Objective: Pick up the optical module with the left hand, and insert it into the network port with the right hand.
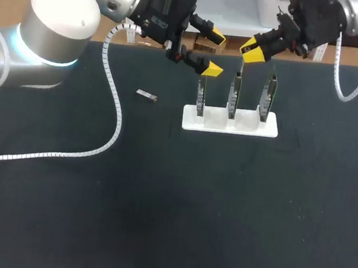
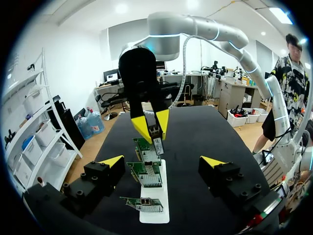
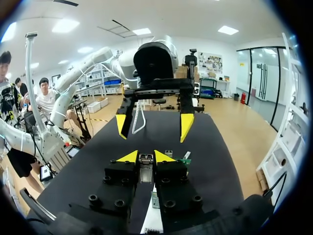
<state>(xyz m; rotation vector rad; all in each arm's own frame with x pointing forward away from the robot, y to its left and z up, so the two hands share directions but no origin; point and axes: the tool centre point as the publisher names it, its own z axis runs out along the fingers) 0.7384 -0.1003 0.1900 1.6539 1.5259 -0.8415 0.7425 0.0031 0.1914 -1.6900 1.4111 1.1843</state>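
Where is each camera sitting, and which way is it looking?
Head view: above and behind the robot, looking down on the table; left fingers and right fingers show.
Left wrist view: on the left wrist, looking along its open fingers at the stand.
Right wrist view: on the right wrist, looking along fingers shut on a module.
Shared: all three views show the stand.

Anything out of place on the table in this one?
A loose module lies on the table left of the white stand, apart from it, while the right gripper is shut on a second module.
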